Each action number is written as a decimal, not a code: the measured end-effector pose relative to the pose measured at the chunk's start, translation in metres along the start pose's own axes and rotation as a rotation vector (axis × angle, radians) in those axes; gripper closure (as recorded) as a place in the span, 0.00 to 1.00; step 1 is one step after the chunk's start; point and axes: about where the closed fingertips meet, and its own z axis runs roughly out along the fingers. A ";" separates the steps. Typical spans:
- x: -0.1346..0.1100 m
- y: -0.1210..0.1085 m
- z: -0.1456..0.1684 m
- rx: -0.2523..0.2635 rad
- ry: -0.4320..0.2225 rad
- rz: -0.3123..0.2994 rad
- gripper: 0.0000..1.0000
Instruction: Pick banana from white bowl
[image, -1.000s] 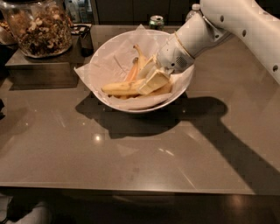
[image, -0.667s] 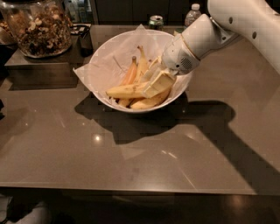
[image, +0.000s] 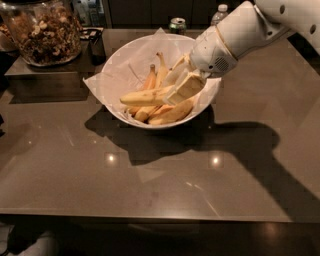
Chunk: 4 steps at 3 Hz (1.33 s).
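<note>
Gleaming counter (image: 150, 185); jaws around banana (image: 145, 96) over white bowl (image: 116, 75)

One white bowl (image: 116, 107) mid-table, roughly five bananas inside. Longest banana (image: 142, 96) pinched by one gripper (image: 178, 92). Far: one jar (image: 42, 30), one can (image: 176, 25), one bottle (image: 219, 12).

Kitchen: countertop (image: 150, 185), nut jar (image: 45, 32)

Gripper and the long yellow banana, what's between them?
Nothing shows between them in the camera view: the gripper, down inside the paper-lined white bowl, meets the long yellow banana at its right end.
</note>
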 end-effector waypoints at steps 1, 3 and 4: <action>-0.027 0.014 -0.030 0.017 -0.031 -0.067 1.00; -0.053 0.069 -0.075 0.073 -0.128 -0.092 1.00; -0.050 0.071 -0.079 0.080 -0.128 -0.081 1.00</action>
